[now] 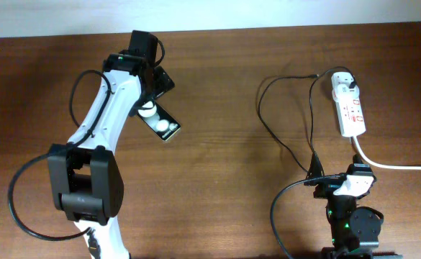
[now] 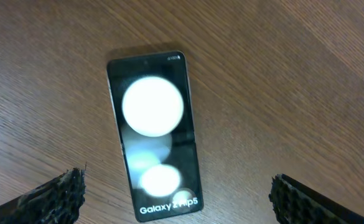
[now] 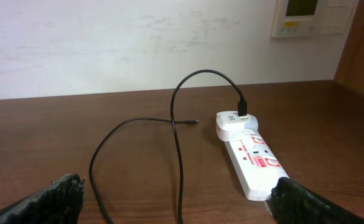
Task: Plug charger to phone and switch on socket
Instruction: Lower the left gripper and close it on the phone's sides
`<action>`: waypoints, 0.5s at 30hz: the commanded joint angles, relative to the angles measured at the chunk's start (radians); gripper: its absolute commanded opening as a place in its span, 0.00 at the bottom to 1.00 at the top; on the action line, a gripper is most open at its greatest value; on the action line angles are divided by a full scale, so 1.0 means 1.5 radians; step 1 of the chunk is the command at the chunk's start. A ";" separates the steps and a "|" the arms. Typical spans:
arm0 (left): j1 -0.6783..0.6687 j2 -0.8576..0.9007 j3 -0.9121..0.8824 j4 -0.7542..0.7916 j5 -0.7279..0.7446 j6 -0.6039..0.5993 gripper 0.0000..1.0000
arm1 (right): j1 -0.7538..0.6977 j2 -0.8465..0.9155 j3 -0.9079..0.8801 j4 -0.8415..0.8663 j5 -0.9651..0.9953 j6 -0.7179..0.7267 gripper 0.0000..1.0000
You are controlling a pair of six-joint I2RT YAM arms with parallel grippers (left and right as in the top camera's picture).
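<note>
1. The left pincer [image 2: 178, 198] hangs released, spread wide astride the phone [image 2: 154, 134], likely poised to grasp it. The phone lies face up on the worktop [image 2: 294, 74].
2. The right pincer [image 3: 175, 199], released and empty, faces the socket [image 3: 256, 165].
3. The charger [image 3: 177, 134] loops between those two and could snag. Its tip lies loose, well apart from the phone.

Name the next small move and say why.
Probably lower the left gripper and close on the phone: it hangs open over the phone, which lies flat on the table, and the charger tip lies free, unplugged.
</note>
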 commanded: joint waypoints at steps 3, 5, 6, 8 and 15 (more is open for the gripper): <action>0.003 0.022 -0.010 -0.021 -0.030 -0.108 0.99 | 0.007 -0.003 -0.005 -0.002 0.010 0.000 0.99; 0.003 0.048 -0.010 -0.025 -0.025 -0.126 0.99 | 0.007 -0.003 -0.005 -0.002 0.010 -0.001 0.99; 0.003 0.057 -0.010 -0.028 -0.025 -0.126 0.99 | 0.007 -0.003 -0.005 -0.002 0.010 -0.001 0.99; 0.004 0.071 -0.010 -0.032 -0.025 -0.126 0.99 | 0.007 -0.003 -0.005 -0.002 0.010 -0.001 0.99; 0.012 0.079 -0.010 -0.068 -0.025 -0.200 0.99 | 0.007 -0.003 -0.005 -0.002 0.010 -0.001 0.99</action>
